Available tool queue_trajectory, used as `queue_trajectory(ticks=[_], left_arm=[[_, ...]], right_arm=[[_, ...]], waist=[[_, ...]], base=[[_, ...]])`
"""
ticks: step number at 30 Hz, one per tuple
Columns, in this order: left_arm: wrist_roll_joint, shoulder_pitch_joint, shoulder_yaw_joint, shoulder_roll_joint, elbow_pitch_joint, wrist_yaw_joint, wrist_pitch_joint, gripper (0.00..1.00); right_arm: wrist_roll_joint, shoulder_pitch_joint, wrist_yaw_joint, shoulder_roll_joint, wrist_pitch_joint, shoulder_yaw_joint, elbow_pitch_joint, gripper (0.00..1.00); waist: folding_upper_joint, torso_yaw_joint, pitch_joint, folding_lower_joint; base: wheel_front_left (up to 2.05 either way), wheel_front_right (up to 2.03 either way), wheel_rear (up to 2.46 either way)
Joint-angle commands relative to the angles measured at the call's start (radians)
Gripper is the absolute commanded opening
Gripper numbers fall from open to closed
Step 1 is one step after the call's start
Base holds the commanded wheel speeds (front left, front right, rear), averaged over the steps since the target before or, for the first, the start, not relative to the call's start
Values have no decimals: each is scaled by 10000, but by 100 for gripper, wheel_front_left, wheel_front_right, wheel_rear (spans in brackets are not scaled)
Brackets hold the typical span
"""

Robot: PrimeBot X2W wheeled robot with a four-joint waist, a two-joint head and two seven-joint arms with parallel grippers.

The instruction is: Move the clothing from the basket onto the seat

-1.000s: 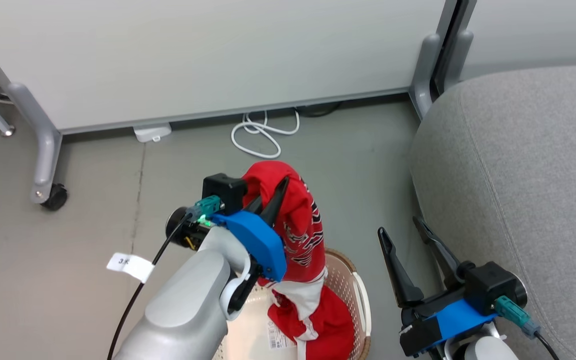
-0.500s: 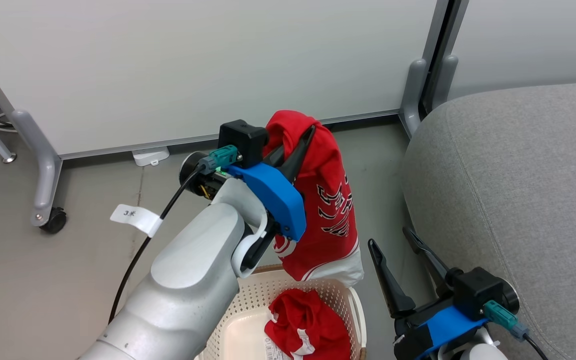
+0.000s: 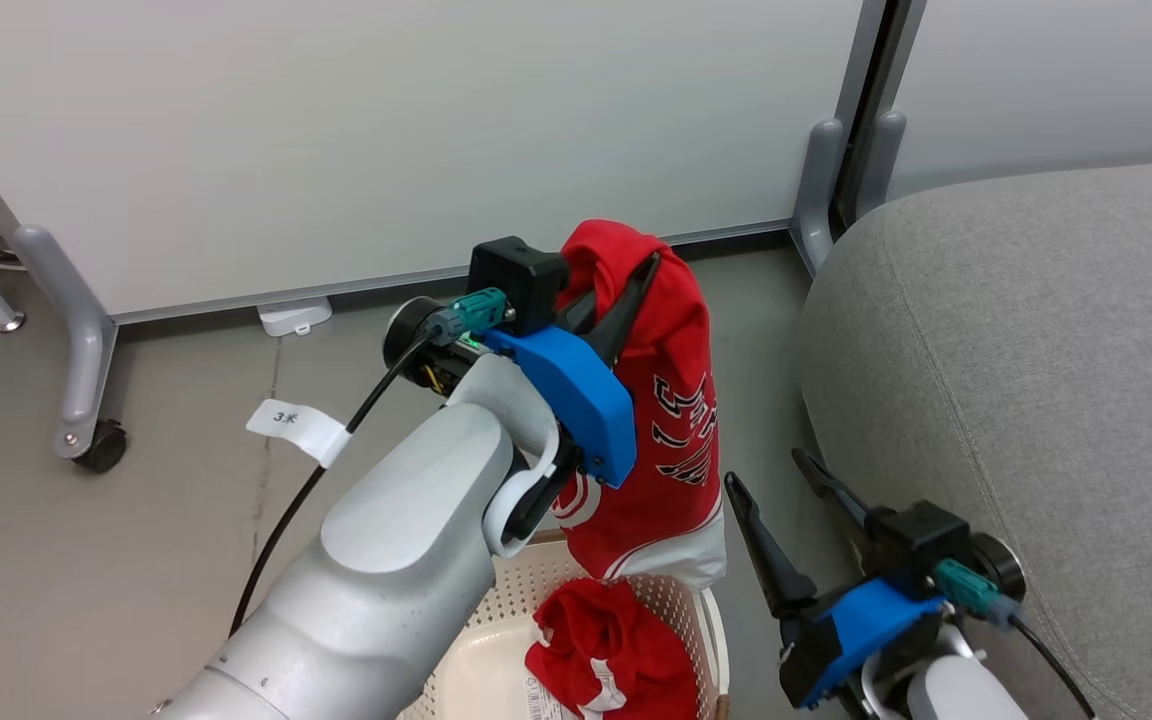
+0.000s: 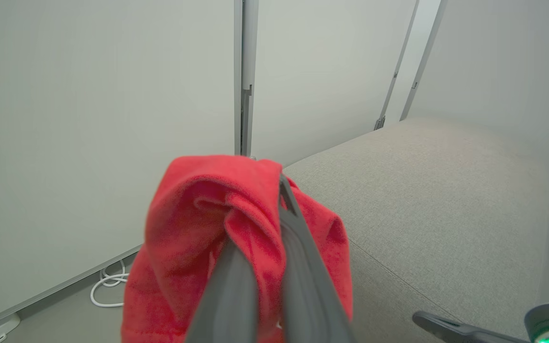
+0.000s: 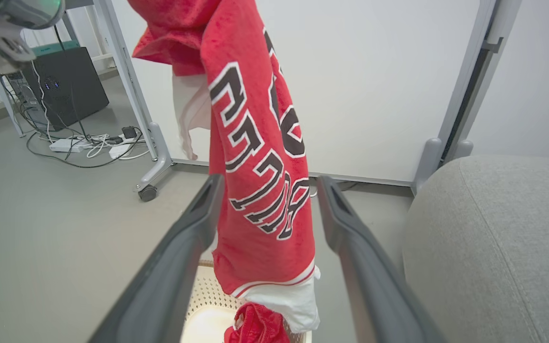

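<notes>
Head view: my left gripper point(image 3: 618, 300) is clamped on the lettered red garment point(image 3: 676, 440), hung above the basket point(image 3: 706, 625) where the second garment point(image 3: 606, 660) lies. My right gripper point(image 3: 766, 470) is spread, empty, beside the seat point(image 3: 1036, 350). A cable tag point(image 3: 286, 418) reads "3米".
Left wrist view: my fingers point(image 4: 298, 267) pinch that garment.
Right wrist view: its block letters point(image 5: 260, 157) are folded, unreadable.

A white tag point(image 3: 296, 428) on the black cable point(image 3: 368, 400), left of the hanging red garment point(image 3: 671, 430), reads "3米". The garment's dark, white-outlined block letters are folded and cannot be read.
</notes>
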Motion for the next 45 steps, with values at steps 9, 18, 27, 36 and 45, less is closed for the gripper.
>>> queue_trajectory(ticks=[9, 18, 27, 36, 45], left_arm=[[-391, -369, -628, 4, -350, 189, -64, 0], [-812, -543, -1212, 4, -608, 294, -129, 0], [-1198, -733, -1775, 4, -863, 439, -283, 0], [-1426, -894, -2054, 3, -668, 540, -458, 0], [-1624, -978, -2260, 4, -504, 573, -602, 0]], right_arm=[[-312, -1670, 5, -31, 170, 256, 1555, 100], [-96, -3013, 5, -31, 116, 552, 3225, 100], [481, -4018, 5, -30, 3, 1211, 4965, 0], [1029, -4222, 5, -30, -333, 1640, 5704, 0], [1283, -4337, 5, -31, -591, 1940, 6059, 0]], waist=[[0, 129, 94, 0], [0, 304, 161, 0], [0, 369, 130, 0], [0, 289, 46, 0], [0, 245, -55, 0]], base=[[0, 0, 0], [0, 0, 0], [0, 0, 0], [0, 0, 0], [0, 0, 0]])
